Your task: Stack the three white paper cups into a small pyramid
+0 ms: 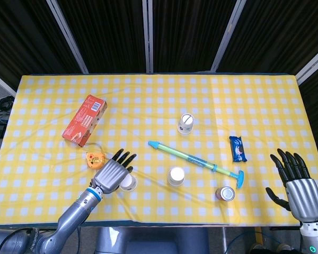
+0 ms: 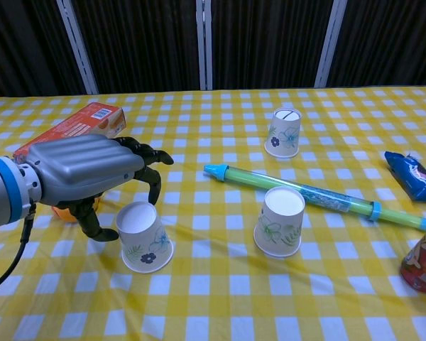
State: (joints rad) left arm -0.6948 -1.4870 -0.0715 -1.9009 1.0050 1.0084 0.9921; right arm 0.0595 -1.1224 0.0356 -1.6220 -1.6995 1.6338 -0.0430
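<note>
Three white paper cups stand upside down on the yellow checked table. The near-left cup sits right under my left hand, whose fingers spread above and beside it without gripping it. The middle cup stands by the blue-green pump tube. At the far side is the third cup. My right hand is open at the table's near right edge, seen only in the head view, far from all cups.
A blue-green pump tube lies diagonally between the cups. A red box, an orange tape measure, a blue packet and a can are spread around.
</note>
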